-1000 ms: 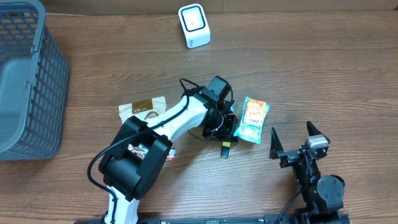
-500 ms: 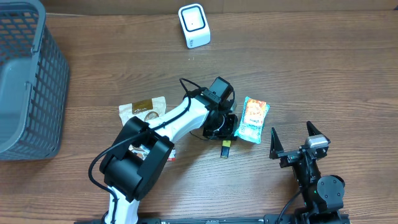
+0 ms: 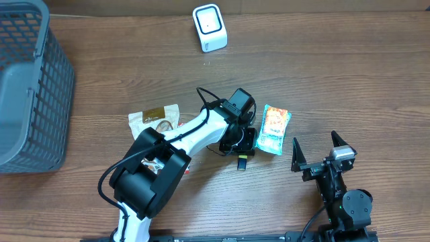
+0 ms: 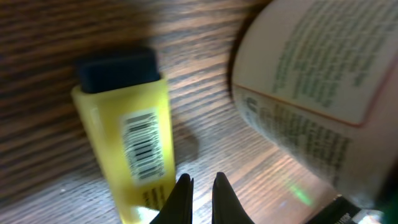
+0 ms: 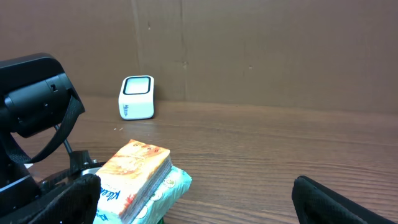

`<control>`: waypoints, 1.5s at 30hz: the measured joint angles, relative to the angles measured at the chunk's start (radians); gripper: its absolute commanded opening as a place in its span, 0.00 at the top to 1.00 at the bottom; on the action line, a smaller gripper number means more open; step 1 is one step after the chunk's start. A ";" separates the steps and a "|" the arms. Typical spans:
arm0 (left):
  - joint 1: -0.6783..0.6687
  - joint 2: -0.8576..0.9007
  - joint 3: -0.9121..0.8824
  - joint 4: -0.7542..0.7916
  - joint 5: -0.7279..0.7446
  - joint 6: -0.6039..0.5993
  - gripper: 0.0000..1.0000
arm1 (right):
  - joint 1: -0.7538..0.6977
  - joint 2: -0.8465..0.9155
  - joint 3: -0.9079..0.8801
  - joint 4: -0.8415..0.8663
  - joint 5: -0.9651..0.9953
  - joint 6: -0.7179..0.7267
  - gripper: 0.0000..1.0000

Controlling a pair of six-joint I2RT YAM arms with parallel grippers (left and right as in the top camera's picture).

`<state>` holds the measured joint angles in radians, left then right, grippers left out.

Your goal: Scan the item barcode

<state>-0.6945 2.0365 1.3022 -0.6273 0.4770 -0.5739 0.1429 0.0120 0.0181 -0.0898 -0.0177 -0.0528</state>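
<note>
A small yellow item point(image 4: 127, 134) with a black cap lies flat on the wooden table, its barcode point(image 4: 142, 144) facing up. In the overhead view the yellow item point(image 3: 242, 162) peeks out just below my left wrist. My left gripper point(image 4: 201, 180) is shut with nothing between its fingers, its tips right beside the item's lower right edge. The white scanner point(image 3: 209, 27) stands at the back of the table, also seen as the scanner point(image 5: 137, 98) in the right wrist view. Near the front right, my right gripper point(image 3: 321, 151) stands open and holds nothing.
Stacked tissue packs point(image 3: 273, 129) lie just right of the left wrist; the same tissue packs point(image 5: 134, 174) show in the right wrist view. A white bag point(image 3: 156, 117) lies left of the arm. A grey basket point(image 3: 40, 94) stands at the far left.
My left wrist has shifted slightly to the right, towards the tissue packs. The yellow item and the right arm have stayed put.
</note>
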 measured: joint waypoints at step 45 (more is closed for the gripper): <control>0.272 -0.019 0.002 -0.280 -0.184 0.246 0.96 | 0.000 0.000 0.000 0.000 0.000 0.000 0.00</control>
<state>-0.4229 2.0178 1.3041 -0.9077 0.2932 -0.3283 0.1425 0.0120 0.0181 -0.0898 -0.0177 -0.0528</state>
